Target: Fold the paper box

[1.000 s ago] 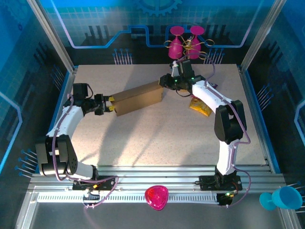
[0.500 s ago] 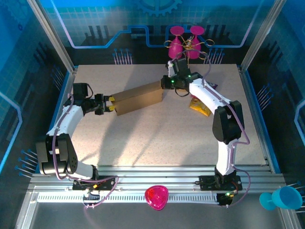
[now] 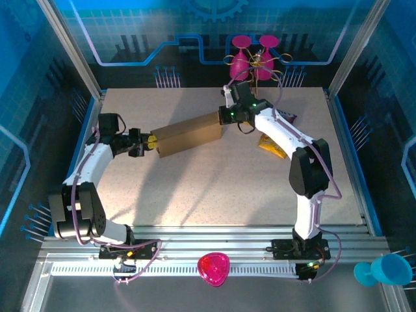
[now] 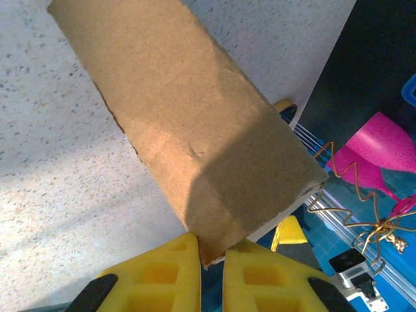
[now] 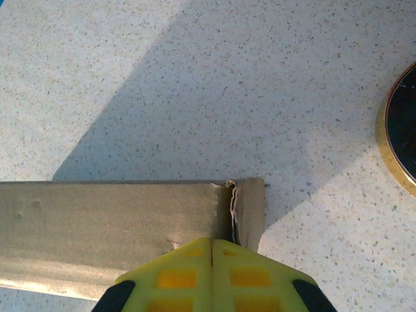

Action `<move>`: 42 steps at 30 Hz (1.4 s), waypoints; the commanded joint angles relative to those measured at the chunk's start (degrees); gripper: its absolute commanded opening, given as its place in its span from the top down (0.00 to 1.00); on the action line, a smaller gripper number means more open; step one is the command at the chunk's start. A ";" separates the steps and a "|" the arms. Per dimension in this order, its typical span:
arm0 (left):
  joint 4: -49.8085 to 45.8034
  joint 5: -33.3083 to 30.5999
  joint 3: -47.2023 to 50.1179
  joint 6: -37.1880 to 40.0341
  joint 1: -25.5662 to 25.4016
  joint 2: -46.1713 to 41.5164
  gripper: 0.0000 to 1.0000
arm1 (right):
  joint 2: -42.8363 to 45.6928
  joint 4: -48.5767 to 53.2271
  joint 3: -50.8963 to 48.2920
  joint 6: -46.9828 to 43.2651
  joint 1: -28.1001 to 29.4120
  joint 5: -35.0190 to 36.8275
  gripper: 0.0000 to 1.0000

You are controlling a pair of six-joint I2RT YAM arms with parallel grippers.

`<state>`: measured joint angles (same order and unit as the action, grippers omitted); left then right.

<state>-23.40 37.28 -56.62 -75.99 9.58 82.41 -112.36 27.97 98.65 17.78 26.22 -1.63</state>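
Observation:
The paper box [image 3: 188, 133] is a long brown cardboard shape lying slantwise across the back half of the table. My left gripper [image 3: 151, 143] is at its left end. In the left wrist view the box [image 4: 182, 123] runs away from the camera, and its near corner is pinched between the yellow fingers [image 4: 175, 266] of the left gripper [image 4: 211, 246]. My right gripper [image 3: 225, 117] is at the box's right end. In the right wrist view the right gripper [image 5: 212, 242] has its fingers pressed together with nothing between them, tips over the box [image 5: 104, 221] beside its end flap [image 5: 250, 208].
A yellow snack bag [image 3: 273, 144] lies under the right arm. Pink goblets [image 3: 250, 55] with gold wire stand behind the table's back edge. A dark round disc with a gold rim [image 5: 400, 130] lies right of the box end. A pink dish [image 3: 214, 268] sits on the front rail.
The right gripper has swung left onto the box's right end and closed its jaws. The left gripper's jaws have narrowed onto the box's corner. The box has barely moved.

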 commanded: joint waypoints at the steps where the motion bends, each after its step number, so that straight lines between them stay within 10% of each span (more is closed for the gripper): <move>1: -10.67 -4.66 5.14 2.44 -0.34 -1.13 0.86 | 4.33 2.12 -6.15 -1.08 1.13 -0.04 0.95; 10: -18.28 -6.22 14.81 5.09 -6.18 -16.98 0.48 | 27.11 -10.06 -34.02 14.15 3.32 -2.62 0.73; 17: -18.04 -6.77 17.66 0.68 -7.47 -25.87 0.39 | 33.08 -8.62 -41.77 25.14 3.97 -1.79 0.54; 28: -18.07 -17.32 -3.16 31.71 -2.64 3.59 0.41 | 15.18 -9.56 -33.04 25.80 0.06 -9.48 0.38; 42: -3.58 -10.36 -0.84 33.65 -4.82 13.57 0.43 | 6.33 -9.60 -28.89 25.81 0.14 -14.70 0.41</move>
<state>-29.63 24.34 -59.00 -43.46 5.30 95.74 -103.96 18.76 68.38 43.13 26.55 -14.02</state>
